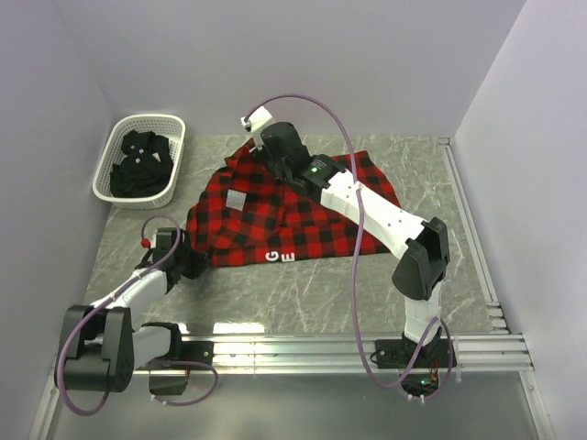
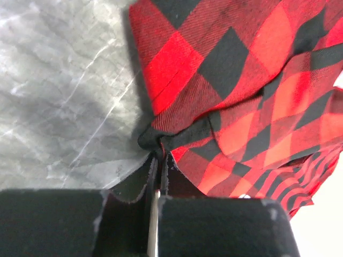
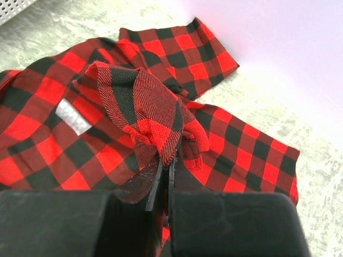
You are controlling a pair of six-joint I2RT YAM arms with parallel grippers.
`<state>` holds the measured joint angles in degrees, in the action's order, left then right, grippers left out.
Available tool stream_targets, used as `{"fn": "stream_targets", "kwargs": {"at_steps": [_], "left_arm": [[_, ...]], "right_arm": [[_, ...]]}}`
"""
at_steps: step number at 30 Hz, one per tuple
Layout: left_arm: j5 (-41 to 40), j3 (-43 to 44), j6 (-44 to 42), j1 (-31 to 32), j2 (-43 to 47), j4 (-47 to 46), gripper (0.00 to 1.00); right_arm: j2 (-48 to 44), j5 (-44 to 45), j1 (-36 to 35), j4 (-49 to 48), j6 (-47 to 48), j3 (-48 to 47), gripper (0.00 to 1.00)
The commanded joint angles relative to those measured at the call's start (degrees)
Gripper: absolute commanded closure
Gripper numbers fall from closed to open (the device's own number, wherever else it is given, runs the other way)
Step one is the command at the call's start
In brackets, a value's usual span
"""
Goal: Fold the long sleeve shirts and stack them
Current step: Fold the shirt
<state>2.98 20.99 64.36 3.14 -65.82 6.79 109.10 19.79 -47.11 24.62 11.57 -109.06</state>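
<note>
Our left pincer (image 2: pixel 159 159) is clamped on the near-left edge of the red-and-black flannel (image 1: pixel 293 215), which lies spread on the table (image 1: pixel 303 289). The right pincer (image 3: pixel 167 167) pinches a bunched fold at its far edge. We should lift both evenly, keeping the cloth taut, so the fold lands straight.

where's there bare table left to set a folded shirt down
Widest bare patch: the marble strip between the flannel shirt's near hem and the front rail. A narrower one lies right of the flannel, beside the side rail, with the right arm at its near end. Crowded at back left: the basket with the black shirt sits close to the flannel.
</note>
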Motion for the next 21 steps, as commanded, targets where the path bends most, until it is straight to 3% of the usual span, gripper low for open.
{"fn": "stream_targets", "kwargs": {"at_steps": [1, 5, 7, 10, 11, 14, 17, 21], "left_arm": [[2.90, -3.14, 2.17, 0.20, 0.52, 2.88, 0.98], [4.31, -4.38, 2.97, 0.12, 0.78, 3.32, 0.95], [4.84, -3.60, 2.79, 0.12, 2.36, 4.72, 0.88], [4.14, 0.09, 1.13, 0.20, 6.83, 9.81, 0.65], [3.79, 1.32, 0.51, 0.20, 10.15, 11.30, 0.49], [0.54, 7.29, -3.17, 0.20, 14.13, 17.63, 0.21], [-0.79, 13.09, -7.31, 0.20, 15.99, 21.15, 0.13], [2.02, 17.14, -11.00, 1.25, 14.68, 17.57, 0.17]], "right_arm": [[-2.84, -0.28, -0.26, -0.89, -0.76, 0.51, 1.00], [-2.75, -0.63, -0.35, -0.54, -0.33, -0.10, 1.00], [-2.40, -0.89, -0.35, -0.19, 0.55, -0.98, 1.00], [-1.35, -1.60, -0.35, -0.18, 2.13, -1.95, 1.00], [-1.26, -1.51, -0.44, -0.62, 2.57, -1.86, 1.00], [-0.73, -1.60, -0.44, -2.03, 4.33, -1.95, 1.00], [-0.12, -2.30, -0.44, -2.91, 5.56, -2.74, 1.00], [0.67, -2.83, -0.61, -4.84, 7.84, -2.65, 1.00]]}}
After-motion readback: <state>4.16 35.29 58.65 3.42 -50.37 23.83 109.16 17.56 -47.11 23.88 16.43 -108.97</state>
